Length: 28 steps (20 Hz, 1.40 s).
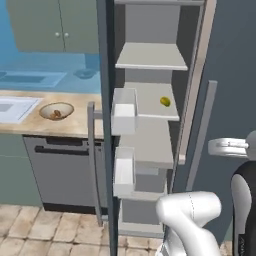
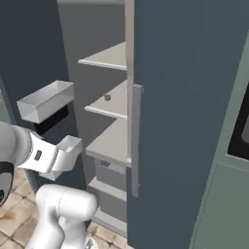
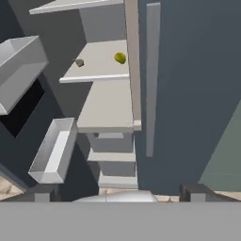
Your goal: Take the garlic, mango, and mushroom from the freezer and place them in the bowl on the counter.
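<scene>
White arm links (image 1: 192, 212) occupy the lower right of the left base view. Beyond them the freezer (image 1: 150, 125) stands open, with white door bins (image 1: 124, 111) on the inner door. The mango (image 1: 165, 101) lies on a middle shelf (image 1: 152, 102), toward its right side. To the left, the bowl (image 1: 56, 111) rests on the bench (image 1: 60, 125) near the sink (image 1: 15, 107), and something brown already lies in it; what it is cannot be told.

Right base view: the arm (image 2: 44, 155) reaches in from the lower left, beside a door bin (image 2: 46, 101). A small dark item (image 2: 107, 97) sits on the middle shelf; it may be the mushroom or the garlic.

Hand view: the fingers (image 3: 116, 190) are spread wide and hold nothing. The mango (image 3: 120, 58) lies well apart from them, ahead and higher up, near the right edge of its shelf. The small brown item (image 3: 79, 62) lies to its left on the same shelf.

Procedure: advance the hand toward the shelf with the fingers spread. Keep clear of the door bins and the shelf below. Centre the fruit between the fingers before closing; it is smooth and oval and may roll.
</scene>
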Motion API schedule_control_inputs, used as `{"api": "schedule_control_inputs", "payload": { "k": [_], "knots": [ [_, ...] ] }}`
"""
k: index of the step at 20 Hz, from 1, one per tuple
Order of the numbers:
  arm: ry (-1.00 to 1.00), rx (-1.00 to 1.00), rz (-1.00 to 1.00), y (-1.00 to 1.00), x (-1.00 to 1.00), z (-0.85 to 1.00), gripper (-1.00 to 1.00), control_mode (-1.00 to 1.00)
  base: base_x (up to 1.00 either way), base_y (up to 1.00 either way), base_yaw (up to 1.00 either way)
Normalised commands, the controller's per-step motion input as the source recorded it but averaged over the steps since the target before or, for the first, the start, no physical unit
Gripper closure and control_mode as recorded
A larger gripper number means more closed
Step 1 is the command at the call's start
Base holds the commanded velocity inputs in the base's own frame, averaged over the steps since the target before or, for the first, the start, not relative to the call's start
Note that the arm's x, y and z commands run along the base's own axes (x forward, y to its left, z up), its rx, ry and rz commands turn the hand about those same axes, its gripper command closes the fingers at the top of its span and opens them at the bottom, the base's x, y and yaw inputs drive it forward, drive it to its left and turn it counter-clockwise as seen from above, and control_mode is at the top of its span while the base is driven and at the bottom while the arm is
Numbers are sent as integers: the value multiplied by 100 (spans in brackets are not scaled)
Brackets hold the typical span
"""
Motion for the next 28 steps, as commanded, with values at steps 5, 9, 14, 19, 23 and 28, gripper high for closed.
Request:
{"api": "schedule_control_inputs", "payload": {
  "k": [5,9,14,19,23,28],
  "knots": [
    [0,0,0,0,0,0,-100,100,12,-49,27],
    [0,0,0,0,0,0,-100,100,61,-18,28],
    [0,0,0,0,0,0,-100,100,97,0,32],
    [0,0,0,0,0,0,-100,100,100,52,30],
    [0,0,0,0,0,0,-100,100,100,80,28],
    [0,0,0,0,0,0,-100,100,97,97,1]
  ]
}}
